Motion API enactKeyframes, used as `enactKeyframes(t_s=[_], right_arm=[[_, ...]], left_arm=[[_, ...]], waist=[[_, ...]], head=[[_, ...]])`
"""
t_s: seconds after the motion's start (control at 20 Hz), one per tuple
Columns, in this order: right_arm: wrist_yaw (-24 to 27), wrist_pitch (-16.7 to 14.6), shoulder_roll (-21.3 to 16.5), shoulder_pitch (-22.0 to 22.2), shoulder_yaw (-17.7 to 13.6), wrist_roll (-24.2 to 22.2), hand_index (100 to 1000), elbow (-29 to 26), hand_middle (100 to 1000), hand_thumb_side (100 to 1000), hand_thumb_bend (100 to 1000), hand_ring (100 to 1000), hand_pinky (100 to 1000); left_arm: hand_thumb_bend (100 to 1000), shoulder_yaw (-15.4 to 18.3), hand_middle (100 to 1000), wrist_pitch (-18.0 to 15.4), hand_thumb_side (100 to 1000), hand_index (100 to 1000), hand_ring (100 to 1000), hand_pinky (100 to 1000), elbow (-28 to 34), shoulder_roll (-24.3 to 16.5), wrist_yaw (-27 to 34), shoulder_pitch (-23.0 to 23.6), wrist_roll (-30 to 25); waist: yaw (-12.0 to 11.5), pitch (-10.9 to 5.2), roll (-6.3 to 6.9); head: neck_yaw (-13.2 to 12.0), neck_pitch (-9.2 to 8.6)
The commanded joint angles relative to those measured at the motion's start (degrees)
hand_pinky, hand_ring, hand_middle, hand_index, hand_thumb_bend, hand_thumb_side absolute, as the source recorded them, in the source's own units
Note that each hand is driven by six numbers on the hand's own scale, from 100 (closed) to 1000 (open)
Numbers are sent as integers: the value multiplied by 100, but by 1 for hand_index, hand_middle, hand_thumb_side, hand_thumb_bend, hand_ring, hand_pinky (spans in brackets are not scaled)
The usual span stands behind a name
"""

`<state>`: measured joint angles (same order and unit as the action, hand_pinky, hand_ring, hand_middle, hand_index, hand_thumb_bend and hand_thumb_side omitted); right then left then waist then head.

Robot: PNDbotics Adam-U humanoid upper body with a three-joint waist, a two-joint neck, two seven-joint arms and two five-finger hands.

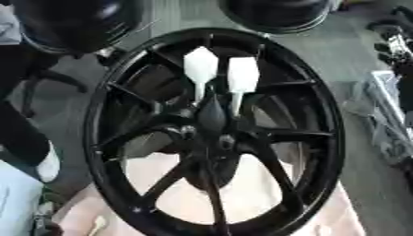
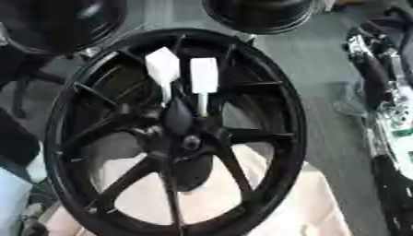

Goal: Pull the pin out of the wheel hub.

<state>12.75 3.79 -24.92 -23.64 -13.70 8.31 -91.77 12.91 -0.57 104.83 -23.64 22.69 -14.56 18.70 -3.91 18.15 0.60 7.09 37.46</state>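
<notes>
A large black spoked wheel (image 1: pixel 334 138) fills the middle of both views, lying on a pale surface. Two white pins with flat, broad heads stand side by side above the hub (image 1: pixel 219 138). The left pin (image 1: pixel 200 67) and the right pin (image 1: pixel 242 73) each run a thin shaft down into the hub's upper part. Neither hand touches the pins or the wheel. My right arm (image 2: pixel 379 87), black and silver, runs down the right edge, with the hand (image 1: pixel 393 34) dim near the upper right corner. My left hand does not show.
Two more dark round wheels lie beyond the rim, one at the top left (image 1: pixel 73 23) and one at the top middle (image 2: pixel 258 14). A dark shape with a white tip (image 1: pixel 47 163) stands left of the wheel. Grey floor (image 1: pixel 355 60) lies to the right.
</notes>
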Motion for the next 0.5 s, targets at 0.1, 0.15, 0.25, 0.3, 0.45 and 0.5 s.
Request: enactKeyframes(t_s=[0.1,0.15,0.25,0.3,0.45,0.5], right_arm=[[-12,21,-101,-51,-34,14,919,-103,771,506,165,801,908],[-10,29,-103,-54,-34,20,919,-95,769,507,165,799,907],[-6,44,-118,-62,-31,28,919,-79,768,509,167,799,907],[-3,49,-127,-65,-27,27,920,-69,768,510,171,799,907],[-1,72,-197,-83,4,-12,925,-12,769,515,176,803,908],[10,78,-245,-103,21,-37,929,9,770,516,177,805,908]], left_arm=[[189,77,824,-11,727,865,839,794,41,-100,21,-34,-24],[189,76,824,-8,727,865,839,794,40,-100,20,-36,-26],[189,78,823,-6,727,865,839,794,37,-98,19,-42,-29],[189,80,823,-5,727,866,839,794,36,-96,18,-45,-30],[188,83,823,-4,727,866,839,795,32,-102,14,-43,-34],[188,81,823,-1,728,866,839,795,27,-116,11,-30,-38]], waist=[[0,-86,3],[-1,-85,2],[-10,-81,2],[-15,-80,2],[-26,-90,-13],[-21,-105,-27]], head=[[-22,-12],[-24,-11],[-19,-18],[-19,-22],[-44,-24],[-45,-6]])
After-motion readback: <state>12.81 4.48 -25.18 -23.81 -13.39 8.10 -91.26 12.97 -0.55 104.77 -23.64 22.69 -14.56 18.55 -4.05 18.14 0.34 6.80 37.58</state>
